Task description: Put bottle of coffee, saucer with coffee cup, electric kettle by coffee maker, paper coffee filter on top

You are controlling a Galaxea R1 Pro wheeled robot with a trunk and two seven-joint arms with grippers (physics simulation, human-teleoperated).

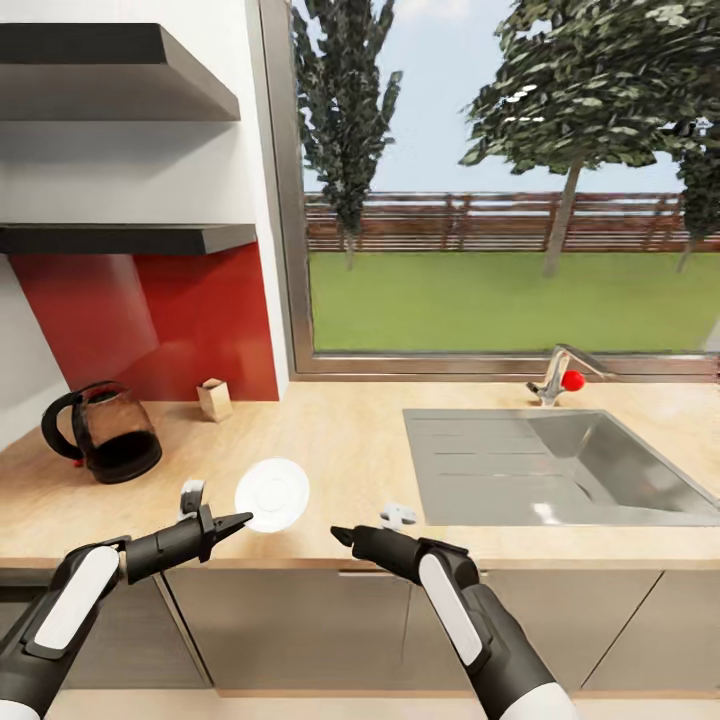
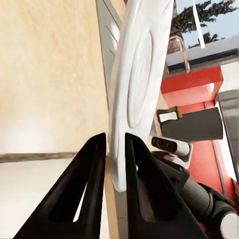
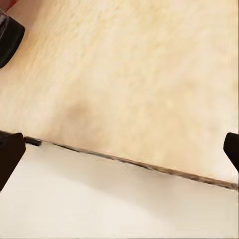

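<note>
Left gripper (image 1: 240, 520) has the saucer (image 1: 272, 495) pinched by its rim, fingers (image 2: 89, 184) closed on either side of the plate edge. Saucer is held over the front edge of the countertop (image 1: 340, 450), face turned toward the camera in head view. A rim grip makes sense: flat plate, no other purchase, and it leaves the underside free to set down

Kettle (image 1: 105, 432) sits toward the back left corner of the countertop, well apart from the saucer, so the saucer likely needs carrying left and back to land beside it. Small brown box (image 1: 214, 399) stands at the back edge by the red backsplash (image 1: 150, 320), can't tell what it is

Right gripper (image 1: 342, 535) hovers over the front edge, jaws wide open, nothing between them in its wrist view, probably parked clear of the left arm's path

Sink (image 1: 560, 470) takes the right half of the countertop

Small grey piece near the front edge is part of the right gripper
</note>
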